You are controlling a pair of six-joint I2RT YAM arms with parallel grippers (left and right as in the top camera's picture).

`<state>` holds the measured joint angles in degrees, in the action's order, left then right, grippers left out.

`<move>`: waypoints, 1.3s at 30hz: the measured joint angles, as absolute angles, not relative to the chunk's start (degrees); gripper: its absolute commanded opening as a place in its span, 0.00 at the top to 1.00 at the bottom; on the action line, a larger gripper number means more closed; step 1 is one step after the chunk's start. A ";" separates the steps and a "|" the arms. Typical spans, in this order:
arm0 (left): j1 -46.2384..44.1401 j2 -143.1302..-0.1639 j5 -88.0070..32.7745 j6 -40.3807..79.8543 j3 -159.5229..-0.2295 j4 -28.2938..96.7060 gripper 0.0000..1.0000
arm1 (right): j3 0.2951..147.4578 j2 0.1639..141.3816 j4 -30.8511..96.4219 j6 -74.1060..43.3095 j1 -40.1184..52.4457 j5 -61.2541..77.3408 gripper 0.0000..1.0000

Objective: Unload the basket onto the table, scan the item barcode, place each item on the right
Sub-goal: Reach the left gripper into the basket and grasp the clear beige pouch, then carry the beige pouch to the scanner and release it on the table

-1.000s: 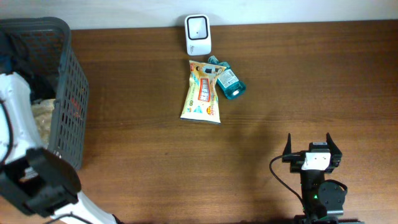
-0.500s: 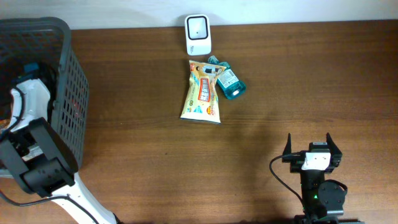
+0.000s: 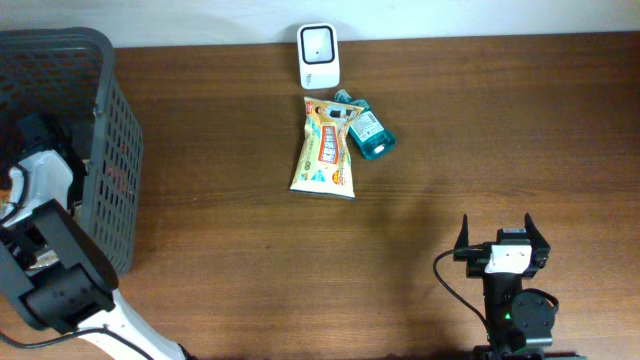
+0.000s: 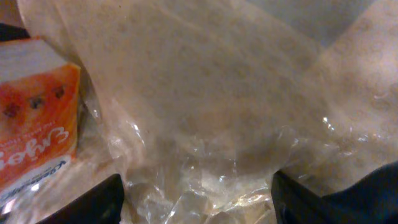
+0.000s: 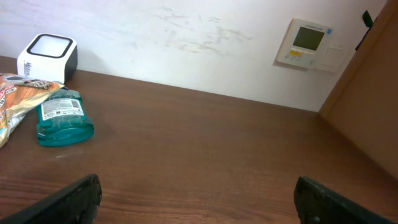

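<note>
**Item:** bag, crinkled clear wrap over tan filling. It lies in the basket at the counter's left end, beside an orange carton.

**Left end effector**: down in the basket, fingers either side of the bag. You cannot tell whether they pinch the wrap or only flank it.

**Right end effector**: released, jaws wide, nothing in them.

**Scanner**: at the far edge, well apart from the basket. A pouch and a blue bottle lie just in front of it.

**Risks for you:**
- The film looks loose and slick, so a grip on wrap alone may slide or tear on the lift.
- The carton sits close enough to snag.
- No barcode shows, so the bag may reach the scanner turned the wrong way.
- The pouch and bottle crowd the scanner, so a low carry could knock them.
</note>
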<state>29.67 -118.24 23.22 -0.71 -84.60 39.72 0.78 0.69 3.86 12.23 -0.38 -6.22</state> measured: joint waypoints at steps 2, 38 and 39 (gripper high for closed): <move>30.04 -118.21 21.47 -0.32 -84.33 39.09 0.74 | 0.78 0.69 3.86 12.21 -0.38 -6.24 0.02; 31.05 -84.71 -39.35 -0.16 -101.47 43.86 1.00 | 0.78 0.69 3.86 12.21 -0.38 -6.24 0.02; 30.52 -83.88 -43.13 -0.01 -101.47 43.70 1.00 | 0.78 0.69 3.86 12.25 -0.38 -6.22 0.01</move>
